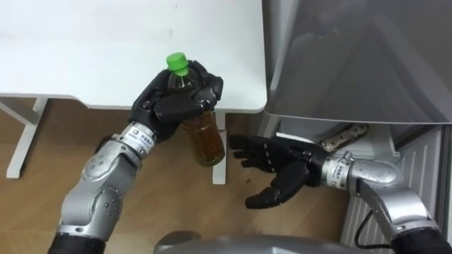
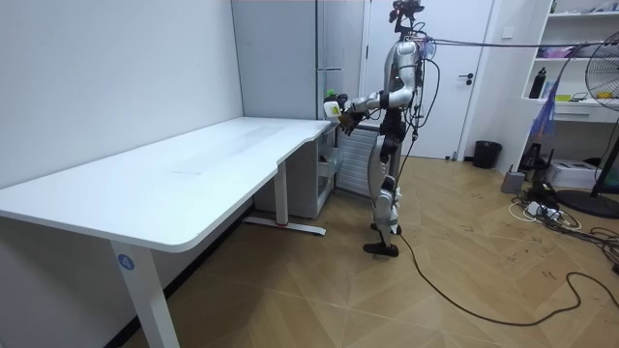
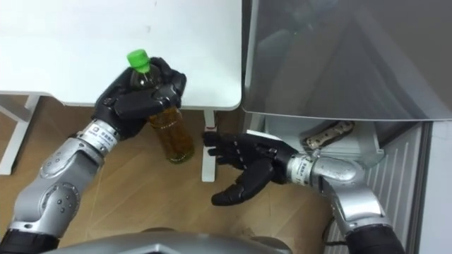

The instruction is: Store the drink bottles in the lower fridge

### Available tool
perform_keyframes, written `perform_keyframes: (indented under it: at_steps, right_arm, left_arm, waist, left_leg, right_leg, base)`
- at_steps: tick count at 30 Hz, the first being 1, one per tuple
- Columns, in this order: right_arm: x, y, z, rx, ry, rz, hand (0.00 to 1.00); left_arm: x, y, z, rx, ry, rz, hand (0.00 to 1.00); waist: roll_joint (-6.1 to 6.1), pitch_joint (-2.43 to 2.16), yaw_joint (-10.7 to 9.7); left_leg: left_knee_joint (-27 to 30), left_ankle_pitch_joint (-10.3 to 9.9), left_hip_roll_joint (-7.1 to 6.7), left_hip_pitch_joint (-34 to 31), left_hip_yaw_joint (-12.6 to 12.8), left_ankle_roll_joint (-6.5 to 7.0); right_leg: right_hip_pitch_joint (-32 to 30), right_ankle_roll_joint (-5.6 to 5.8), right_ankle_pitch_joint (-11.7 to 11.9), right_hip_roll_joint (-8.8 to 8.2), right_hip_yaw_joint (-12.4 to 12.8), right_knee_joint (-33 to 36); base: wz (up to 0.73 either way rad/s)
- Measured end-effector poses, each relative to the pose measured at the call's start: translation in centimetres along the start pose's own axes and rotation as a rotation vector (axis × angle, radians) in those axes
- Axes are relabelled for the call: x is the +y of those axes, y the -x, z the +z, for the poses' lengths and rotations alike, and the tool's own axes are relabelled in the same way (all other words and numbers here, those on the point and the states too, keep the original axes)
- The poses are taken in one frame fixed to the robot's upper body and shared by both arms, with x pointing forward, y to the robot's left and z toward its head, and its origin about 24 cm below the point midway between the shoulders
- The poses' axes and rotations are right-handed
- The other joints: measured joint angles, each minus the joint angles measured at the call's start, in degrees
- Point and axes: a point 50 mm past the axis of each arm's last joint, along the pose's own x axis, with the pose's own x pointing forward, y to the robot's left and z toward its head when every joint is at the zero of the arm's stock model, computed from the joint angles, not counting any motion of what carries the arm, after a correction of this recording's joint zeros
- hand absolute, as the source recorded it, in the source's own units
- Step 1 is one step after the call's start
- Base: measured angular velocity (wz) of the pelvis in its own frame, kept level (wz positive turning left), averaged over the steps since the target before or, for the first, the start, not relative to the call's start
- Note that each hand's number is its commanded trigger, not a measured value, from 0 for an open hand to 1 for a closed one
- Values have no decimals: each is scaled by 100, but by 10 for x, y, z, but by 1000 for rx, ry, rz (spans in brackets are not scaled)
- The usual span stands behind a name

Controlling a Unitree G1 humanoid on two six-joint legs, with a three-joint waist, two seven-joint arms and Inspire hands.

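Left eye: left hand [image 1: 166, 106] fingers wrapped round tea bottle [image 1: 203, 141], cap up, held just off the table [image 1: 106, 49] edge, over the floor. Right hand [image 1: 279, 166] fingers spread, empty, just beside it.
Room: robot stands at table end by grey fridge [image 2: 276, 58]. Bottle not stowed yet; that step's left.
Right eye: green cap [image 3: 137, 59] on, clear plastic, amber liquid.

bottle [image 1: 205, 141] shoulder hidden (left robot hand [image 1: 173, 107]), fridge [image 1: 353, 56] cropped

Silver arms, black left hand [image 1: 171, 107] and right hand [image 1: 284, 164].
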Motion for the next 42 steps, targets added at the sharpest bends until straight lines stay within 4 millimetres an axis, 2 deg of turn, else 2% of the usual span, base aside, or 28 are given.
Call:
perform_keyframes:
  at_steps: [7, 14, 20, 25, 28, 35, 42]
  right_arm:
    - [11, -7, -13, -48, -174, 83, 0]
    - [18, -14, -18, -7, -196, 93, 0]
    - [21, -16, -22, 14, -214, 99, 0]
    - [23, -17, -26, -9, -274, 85, 0]
    - [25, -18, -28, -28, -315, 74, 0]
    - [29, -20, -30, -30, -344, 86, 0]
    - [29, -15, -31, -59, -398, 107, 0]
  left_arm:
    - [-4, -3, -23, 83, 56, -23, 100]
    - [-14, -4, -36, 146, 55, -70, 100]
    - [-23, -4, -44, 186, 50, -117, 100]
    - [-26, -4, -46, 197, 50, -141, 100]
    - [-26, -4, -46, 204, 45, -161, 100]
    - [-29, -1, -49, 239, 25, -225, 100]
    - [-30, 3, -53, 293, -4, -290, 100]
  waist:
    - [-11, -1, -25]
    - [4, 0, -57]
    - [53, -29, -46]
    - [157, -77, -57]
    - [187, -67, -63]
    - [170, -55, -64]
    - [188, -45, -93]
  left_leg:
    - [26, 0, 1, -84, 5, 1]
    - [59, -4, 30, -161, 4, -2]
    - [89, -10, 25, -211, 25, -3]
    - [97, -10, 34, -243, 66, -3]
    - [111, -10, 34, -259, 70, -3]
    - [132, -10, 30, -303, 81, -3]
    - [199, -18, 34, -366, 82, -9]
  right_leg:
    - [-48, -1, 1, -13, -2, 8]
    - [-80, 0, 1, -46, -12, 4]
    - [-119, -1, 2, -1, -11, 13]
    - [-168, -11, 11, 3, -8, 51]
    - [-197, -11, 10, 4, -9, 90]
    - [-246, -11, 9, 3, -13, 112]
    - [-267, -14, 7, 7, -28, 106]
  base:
    - [0]
    - [2]
    - [-1]
    - [-1]
    - [0]
    - [0]
    - [1]
